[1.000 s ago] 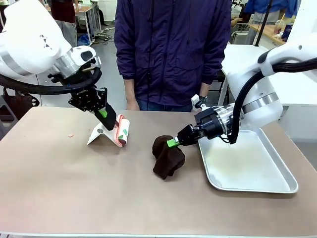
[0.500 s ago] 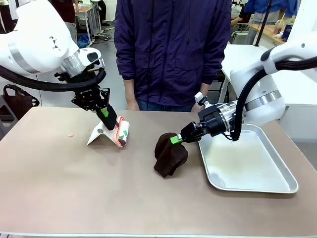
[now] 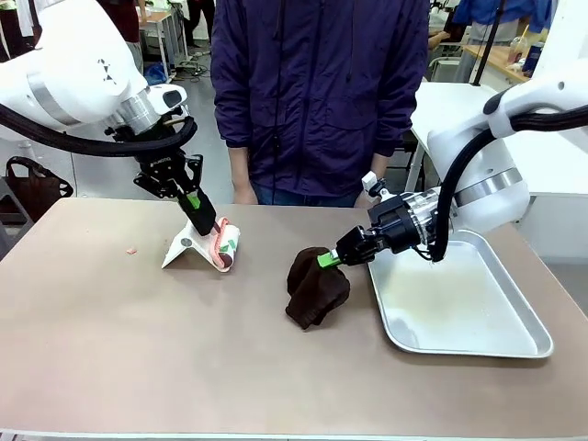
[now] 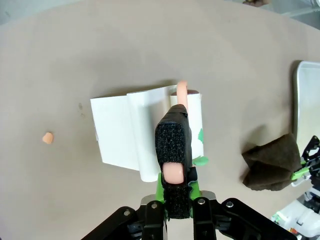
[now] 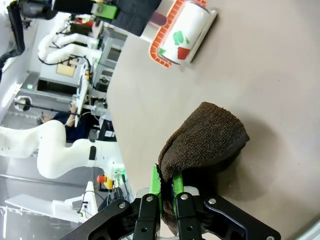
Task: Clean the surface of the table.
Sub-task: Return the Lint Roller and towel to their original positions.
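Observation:
The brownish table (image 3: 138, 358) spans the front view. My left gripper (image 3: 197, 214) is shut on the pink handle of a lint roller (image 3: 223, 246), whose head rests on the table beside a peeled white sheet (image 3: 180, 248). In the left wrist view the gripper (image 4: 173, 165) clamps the handle above the roller (image 4: 194, 112) and the sheet (image 4: 120, 130). My right gripper (image 3: 323, 261) is shut on the top of a dark brown cloth (image 3: 315, 292) that drapes onto the table. The right wrist view shows that gripper (image 5: 166, 186) pinching the cloth (image 5: 205, 140), with the roller (image 5: 182, 30) beyond.
A silver metal tray (image 3: 464, 308) lies at the right, just past the cloth. A small pink crumb (image 3: 131, 251) sits left of the sheet, and the crumb (image 4: 47, 138) shows in the left wrist view too. A person in a purple jacket (image 3: 322, 92) stands at the far edge.
My right gripper has shifted slightly right, dragging the cloth with it. The left arm has shifted a little; the roller has barely moved.

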Robot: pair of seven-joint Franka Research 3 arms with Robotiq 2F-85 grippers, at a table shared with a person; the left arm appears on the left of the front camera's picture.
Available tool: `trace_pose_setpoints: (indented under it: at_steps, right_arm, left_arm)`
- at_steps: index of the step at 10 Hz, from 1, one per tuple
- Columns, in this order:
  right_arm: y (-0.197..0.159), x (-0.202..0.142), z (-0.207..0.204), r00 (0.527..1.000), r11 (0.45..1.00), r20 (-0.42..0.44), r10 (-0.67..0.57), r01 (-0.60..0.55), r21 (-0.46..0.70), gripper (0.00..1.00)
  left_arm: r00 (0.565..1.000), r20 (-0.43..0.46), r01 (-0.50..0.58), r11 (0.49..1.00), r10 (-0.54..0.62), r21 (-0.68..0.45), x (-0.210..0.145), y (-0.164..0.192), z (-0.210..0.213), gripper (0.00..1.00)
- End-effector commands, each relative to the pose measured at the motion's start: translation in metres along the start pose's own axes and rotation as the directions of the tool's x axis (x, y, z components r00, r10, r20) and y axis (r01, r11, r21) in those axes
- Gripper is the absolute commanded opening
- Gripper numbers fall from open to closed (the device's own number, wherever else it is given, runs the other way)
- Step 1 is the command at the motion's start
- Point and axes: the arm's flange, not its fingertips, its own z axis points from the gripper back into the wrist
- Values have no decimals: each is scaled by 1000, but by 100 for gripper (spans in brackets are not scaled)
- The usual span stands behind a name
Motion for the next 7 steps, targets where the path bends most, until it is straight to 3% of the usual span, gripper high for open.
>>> trace_pose_setpoints:
  at_steps: [1,2,3,4,5,6,7]
  right_arm:
    - [2,8,0,999,1000,-33,-18,18,-12,11]
    - [2,8,0,999,1000,-35,-17,16,-14,11]
    - [3,7,0,999,1000,-41,-15,14,-9,11]
    - [4,6,0,999,1000,-49,-14,14,-1,52]
    - [3,6,-1,998,1000,-55,-13,13,0,70]
    - [3,5,0,998,1000,-54,-15,15,1,100]
    - [5,6,2,999,1000,-48,-10,9,-26,100]
  left_arm:
    - [1000,-2,-31,999,31,28,7,2,2,20]
    - [999,-7,-37,999,37,25,7,3,3,20]
    - [999,-10,-47,999,47,19,6,4,3,67]
    - [999,-7,-50,998,50,25,5,5,4,78]
    - [999,1,-51,998,51,23,4,7,7,100]
    - [998,8,-55,998,55,19,4,9,11,100]
    - [998,17,-56,998,55,12,3,11,15,100]
